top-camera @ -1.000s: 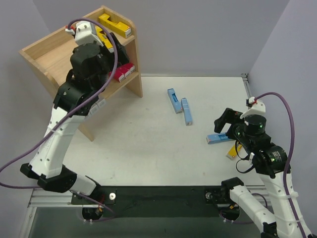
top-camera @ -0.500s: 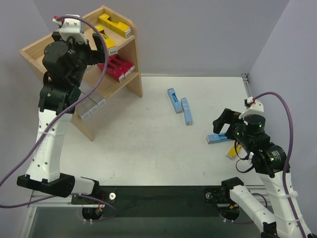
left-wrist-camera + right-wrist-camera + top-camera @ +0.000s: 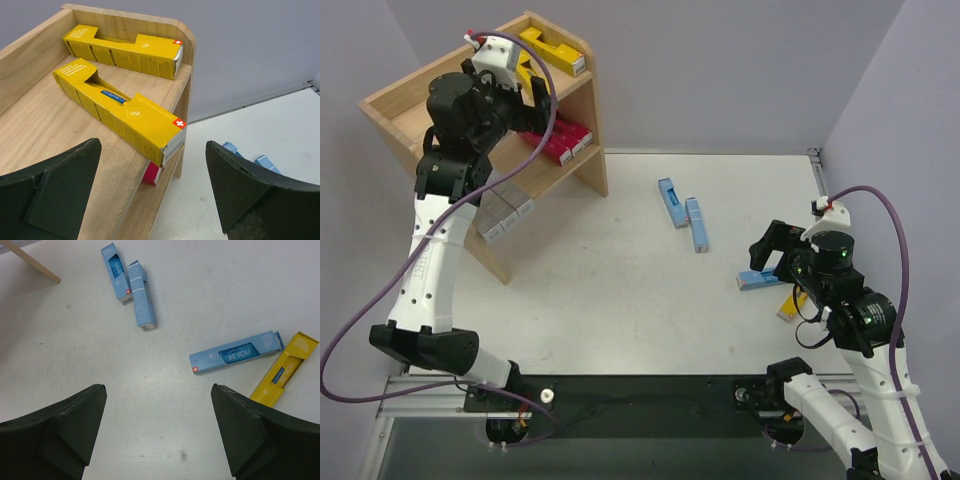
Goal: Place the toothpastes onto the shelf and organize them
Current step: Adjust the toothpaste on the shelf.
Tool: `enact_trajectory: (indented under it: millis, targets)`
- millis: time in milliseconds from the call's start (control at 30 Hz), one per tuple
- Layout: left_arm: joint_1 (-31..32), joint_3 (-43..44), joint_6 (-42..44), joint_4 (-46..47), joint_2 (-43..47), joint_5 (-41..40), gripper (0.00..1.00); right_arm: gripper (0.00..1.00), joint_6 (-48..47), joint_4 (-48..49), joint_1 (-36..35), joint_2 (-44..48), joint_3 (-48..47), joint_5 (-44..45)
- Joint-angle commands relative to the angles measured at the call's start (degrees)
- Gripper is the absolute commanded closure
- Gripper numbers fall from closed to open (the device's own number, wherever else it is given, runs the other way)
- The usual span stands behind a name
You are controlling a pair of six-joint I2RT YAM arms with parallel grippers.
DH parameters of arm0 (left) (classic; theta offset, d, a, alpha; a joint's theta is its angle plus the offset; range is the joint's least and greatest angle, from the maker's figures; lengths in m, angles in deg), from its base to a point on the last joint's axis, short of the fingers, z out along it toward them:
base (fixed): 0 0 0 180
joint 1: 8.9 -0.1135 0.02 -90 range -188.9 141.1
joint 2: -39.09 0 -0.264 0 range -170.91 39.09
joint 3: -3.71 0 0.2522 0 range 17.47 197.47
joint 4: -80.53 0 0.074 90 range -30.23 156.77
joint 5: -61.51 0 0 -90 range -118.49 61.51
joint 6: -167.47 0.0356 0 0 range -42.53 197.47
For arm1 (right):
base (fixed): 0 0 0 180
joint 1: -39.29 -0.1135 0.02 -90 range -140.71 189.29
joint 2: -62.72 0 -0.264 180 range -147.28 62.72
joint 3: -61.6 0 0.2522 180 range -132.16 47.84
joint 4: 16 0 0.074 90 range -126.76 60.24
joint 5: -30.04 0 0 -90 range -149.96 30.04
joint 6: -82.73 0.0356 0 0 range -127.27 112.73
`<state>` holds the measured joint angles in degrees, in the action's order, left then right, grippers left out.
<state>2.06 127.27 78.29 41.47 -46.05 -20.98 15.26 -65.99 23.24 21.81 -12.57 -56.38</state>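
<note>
The left fingers point(image 3: 55, 200) stand spread wide apart with nothing between them, hovering over the top tier of the shelf point(image 3: 30, 125). Just ahead of them, 2 yellow cartons lie on that tier. The nearer yellow carton point(image 3: 125, 112) runs diagonally, its white end at the tier's open edge. The farther yellow carton point(image 3: 125, 47) lies close to the back rim, apart from the first. Each has a cut-out slot in its upper face. Below the tier's edge the end of a magenta-red carton point(image 3: 152, 175) shows from the lower tier. In the top view that lower tier carries magenta-red boxes side by side near the right panel and silver-grey cartons point(image 3: 505, 215) side by side further left.

The right fingers point(image 3: 60, 430) are also wide open and hold nothing, hanging above the desk point(image 3: 165, 405). Ahead of them on the desk lies the near light blue carton point(image 3: 235, 359), printed BE YOU. The loose yellow carton point(image 3: 285, 375) lies at an angle just beside its right end. Further out, towards the shelf, the middle light blue carton point(image 3: 141, 295) and the far light blue carton point(image 3: 116, 272) lie lengthwise against each other, staggered, well apart from the near pair.
</note>
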Motion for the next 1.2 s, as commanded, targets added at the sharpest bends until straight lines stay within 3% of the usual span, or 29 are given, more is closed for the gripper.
enact_trajectory:
  millis: [0, 467, 1167]
  targets:
    - [-0.5, 1.1, 3.1, 4.4, -1.4, 2.1, 0.03, 0.10, -0.6, 0.7, 0.5, -0.2, 0.9, -0.2]
    - [-1.3, 5.1, 3.7, 5.8, -7.0, 6.8, 0.27, 0.10, -1.1, 0.5, 0.5, -1.0, 0.1, -0.1]
    - [-1.5, 9.8, -0.7, 15.5, -15.1, 3.5, 0.33, 0.10, -1.5, 0.1, 0.8, -2.5, -0.5, -0.1]
